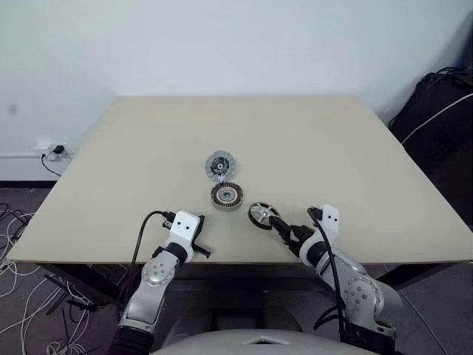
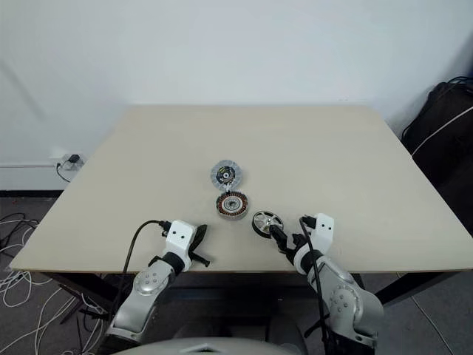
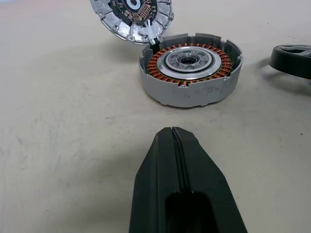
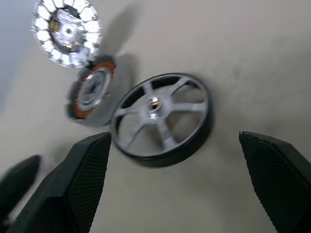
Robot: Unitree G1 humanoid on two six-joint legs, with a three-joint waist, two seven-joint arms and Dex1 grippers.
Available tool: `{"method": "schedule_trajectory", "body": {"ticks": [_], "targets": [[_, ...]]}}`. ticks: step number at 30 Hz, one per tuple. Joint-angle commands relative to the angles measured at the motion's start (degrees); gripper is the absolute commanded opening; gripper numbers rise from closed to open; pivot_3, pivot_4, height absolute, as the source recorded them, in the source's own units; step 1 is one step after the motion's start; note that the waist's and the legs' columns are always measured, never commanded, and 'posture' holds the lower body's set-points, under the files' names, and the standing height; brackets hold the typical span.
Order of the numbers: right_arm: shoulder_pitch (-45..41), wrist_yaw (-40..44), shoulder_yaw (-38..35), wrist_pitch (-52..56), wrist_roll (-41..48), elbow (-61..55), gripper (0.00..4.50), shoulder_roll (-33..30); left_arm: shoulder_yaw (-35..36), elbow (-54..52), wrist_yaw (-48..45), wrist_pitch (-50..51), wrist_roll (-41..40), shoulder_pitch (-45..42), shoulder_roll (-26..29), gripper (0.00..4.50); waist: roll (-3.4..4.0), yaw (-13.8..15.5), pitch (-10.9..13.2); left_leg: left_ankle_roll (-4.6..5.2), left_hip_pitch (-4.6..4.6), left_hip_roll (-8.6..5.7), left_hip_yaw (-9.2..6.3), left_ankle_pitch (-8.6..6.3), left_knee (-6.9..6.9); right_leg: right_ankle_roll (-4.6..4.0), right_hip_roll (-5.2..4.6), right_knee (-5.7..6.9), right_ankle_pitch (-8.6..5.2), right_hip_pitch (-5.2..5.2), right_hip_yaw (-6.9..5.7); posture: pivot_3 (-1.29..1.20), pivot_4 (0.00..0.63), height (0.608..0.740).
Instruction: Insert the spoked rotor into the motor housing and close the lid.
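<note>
Lying on table [image 1: 355, 148]: 1 spoked rotor [image 1: 261, 214], 1 motor housing [image 1: 227, 196], 1 lid [image 1: 219, 166]; left gripper [image 1: 198, 246] clenched, right gripper [image 1: 279, 224] released.

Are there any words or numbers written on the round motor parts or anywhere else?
None can be read.
The lid: tiny marks on its dark centre, too small to read.
The motor housing: faint scuffs on its grey wall, no letters I can tell.
The spoked rotor: no writing.
</note>
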Motion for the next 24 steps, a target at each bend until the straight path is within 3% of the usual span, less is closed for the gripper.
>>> {"method": "schedule_trajectory", "body": {"ticks": [1, 9, 24], "targets": [[-2.3, -1.9, -3.6, 2.1, 6.3, -0.6, 4.48, 2.8, 0.2, -0.8, -0.3, -0.5, -0.4, -0.7, 0.0, 0.00, 0.00, 0.0, 0.0, 0.00, 0.00, 0.00, 0.00, 0.00, 0.00, 0.00, 0.00, 0.00, 0.00, 0.00, 0.00, 0.00, 0.000, 0.740], [-6.7, -9.8, -10.7, 6.1, 19.0, 8.5, 4.48, 6.3, 0.5, -1.3, 0.0, -0.4, -0.5, 0.0, 0.1, 0.00, 0.09, -0.1, 0.1, 0.00, 0.00, 0.02, 0.00, 0.00, -0.01, -0.01, 0.00, 0.00, -0.01, 0.00, 0.00, 0.00, 0.000, 0.740], [-7.4, -18.9, -10.3, 2.8, 37.6, 18.4, 4.48, 7.2, 0.6, -1.5, -0.2, -0.3, -0.8, 0.5, 0.1, 0.00, 0.16, -0.3, 0.1, 0.04, -0.02, 0.03, 0.01, 0.00, -0.06, -0.01, 0.00, -0.05, -0.02, 0.00, 0.00, 0.00, 0.000, 0.740]]}}
